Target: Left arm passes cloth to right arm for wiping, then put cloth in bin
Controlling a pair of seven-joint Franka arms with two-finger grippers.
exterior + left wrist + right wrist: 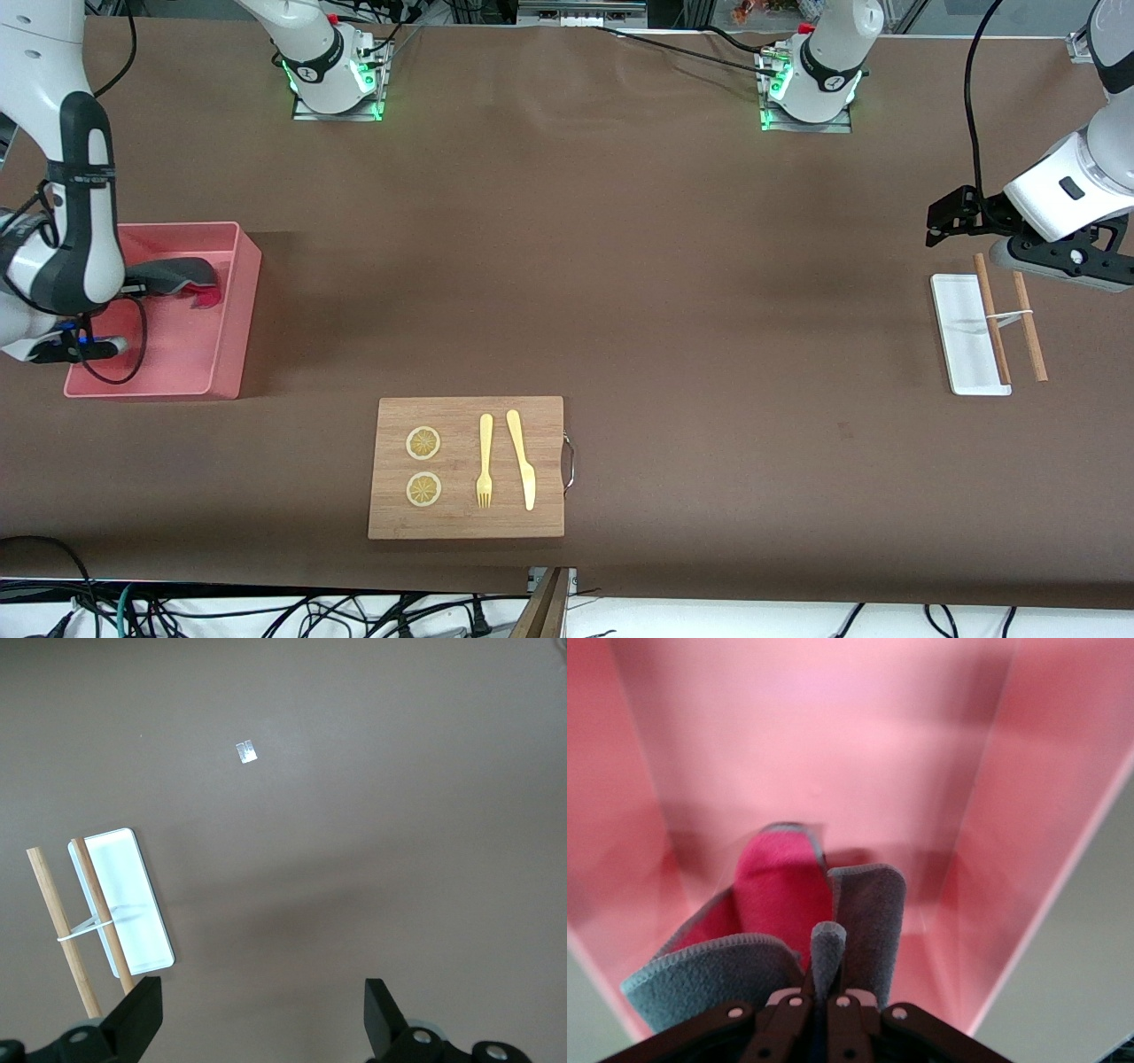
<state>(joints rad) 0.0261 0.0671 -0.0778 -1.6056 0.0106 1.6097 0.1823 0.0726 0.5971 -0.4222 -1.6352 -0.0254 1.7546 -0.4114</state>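
Right gripper (819, 997) over the pink bin (239, 301) at the right arm's end of the table, fingers clamped on the grey-and-crimson cloth (177, 282) hanging inside it, wooden cutting board (467, 523) mid-table, left gripper (261, 1019) spread wide, empty, waiting over bare table beside a white tray (961, 341).

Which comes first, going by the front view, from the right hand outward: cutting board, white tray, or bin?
1. The bin: the right hand is over it, shut on the cloth, at the right arm's end of the table.
2. The cutting board: mid-table, nearer the front camera.
3. The white tray: at the left arm's end, under the sticks.
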